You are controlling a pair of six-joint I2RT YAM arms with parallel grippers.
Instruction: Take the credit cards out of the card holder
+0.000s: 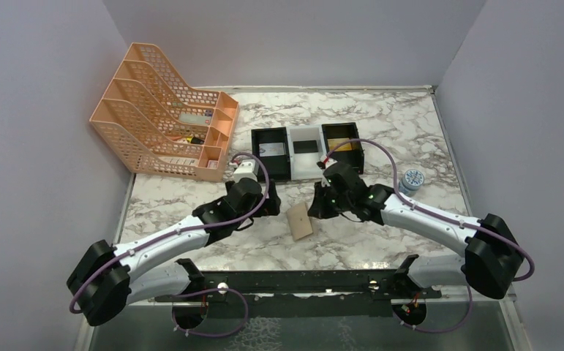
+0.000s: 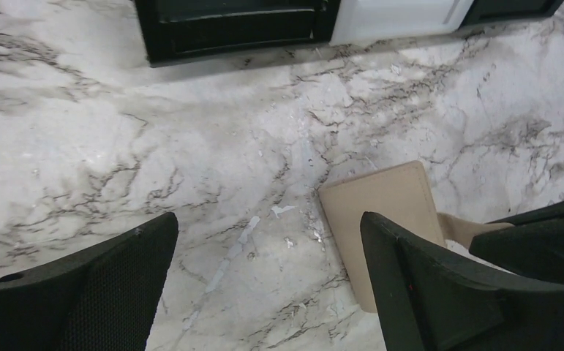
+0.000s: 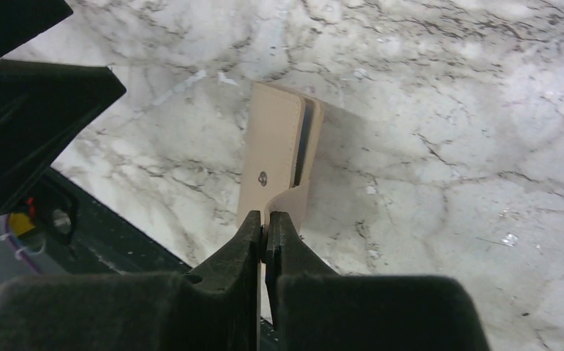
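The tan card holder [image 1: 300,221] is held above the marble table between the two grippers, folded almost shut. In the right wrist view the card holder [image 3: 271,146] shows a snap stud and a narrow dark gap between its flaps; no cards show. My right gripper [image 3: 266,232] is shut on the holder's tan strap tab [image 3: 293,199], at the holder's right end in the top view [image 1: 317,208]. My left gripper [image 2: 268,245] is open and empty just left of the holder [image 2: 381,201], low over the table; its right finger [image 2: 425,285] overlaps the holder's edge. It also shows in the top view [image 1: 275,206].
A row of trays stands behind: black [image 1: 271,152], white [image 1: 306,150], black [image 1: 341,146]. An orange file organizer [image 1: 169,117] is at the back left. A small blue-lidded jar [image 1: 412,179] sits at the right. A black rail [image 1: 301,281] runs along the near edge.
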